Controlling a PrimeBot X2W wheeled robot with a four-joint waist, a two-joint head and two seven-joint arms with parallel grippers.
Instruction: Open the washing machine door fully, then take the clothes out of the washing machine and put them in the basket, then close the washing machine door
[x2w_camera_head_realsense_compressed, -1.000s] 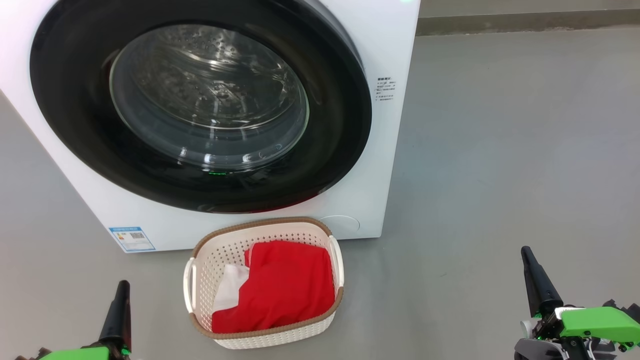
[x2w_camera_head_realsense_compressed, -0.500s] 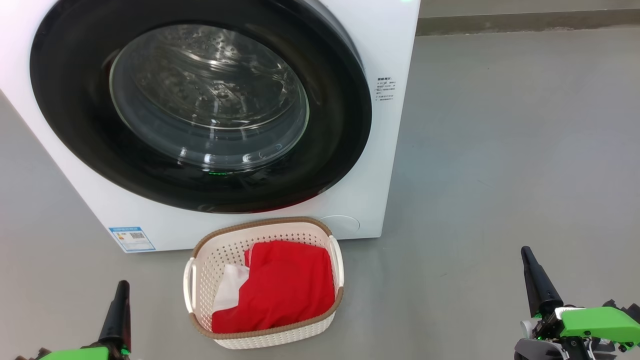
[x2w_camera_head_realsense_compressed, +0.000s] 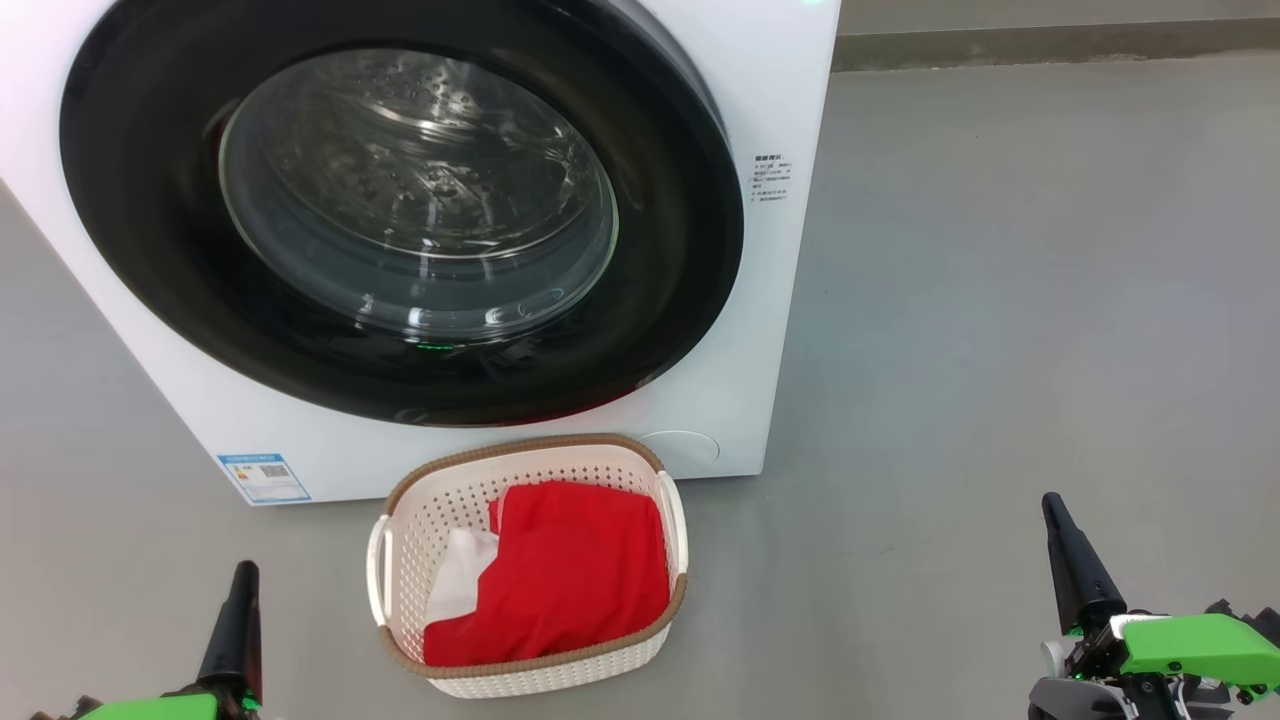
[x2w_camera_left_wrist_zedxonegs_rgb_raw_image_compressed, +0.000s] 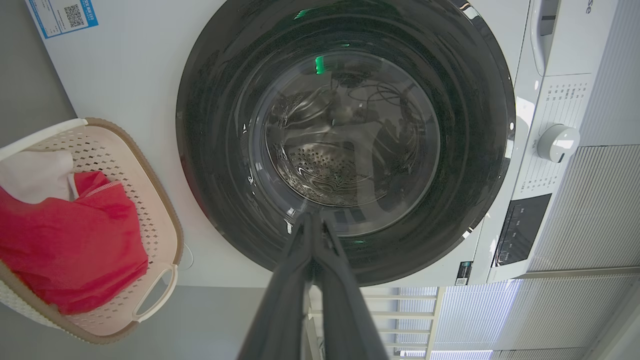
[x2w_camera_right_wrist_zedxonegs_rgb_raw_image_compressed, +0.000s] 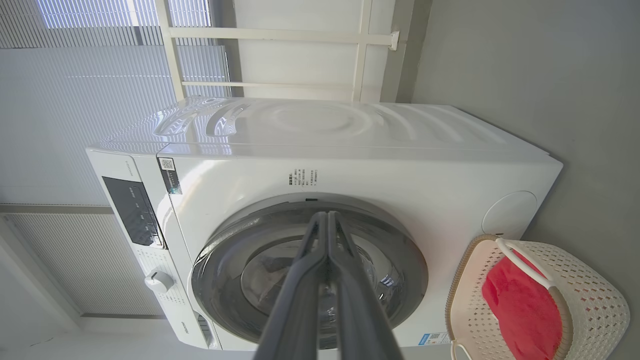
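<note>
L gripper (x2w_camera_left_wrist_zedxonegs_rgb_raw_image_compressed: 312, 220) jaws clenched, empty, R gripper (x2w_camera_right_wrist_zedxonegs_rgb_raw_image_compressed: 327, 216) likewise, washing machine door (x2w_camera_head_realsense_compressed: 150, 250) shut ahead of both tips, basket (x2w_camera_head_realsense_compressed: 405, 540) w/ red & white clothes (x2w_camera_head_realsense_compressed: 575, 570) on grey floor (x2w_camera_head_realsense_compressed: 1000, 300) btwn grippers

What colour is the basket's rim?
The basket rim is brown, woven-look; clearest in the head view.

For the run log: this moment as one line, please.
washing machine door shut; clothes in basket; left tool shut, empty; right tool shut, empty; task appears complete
</note>
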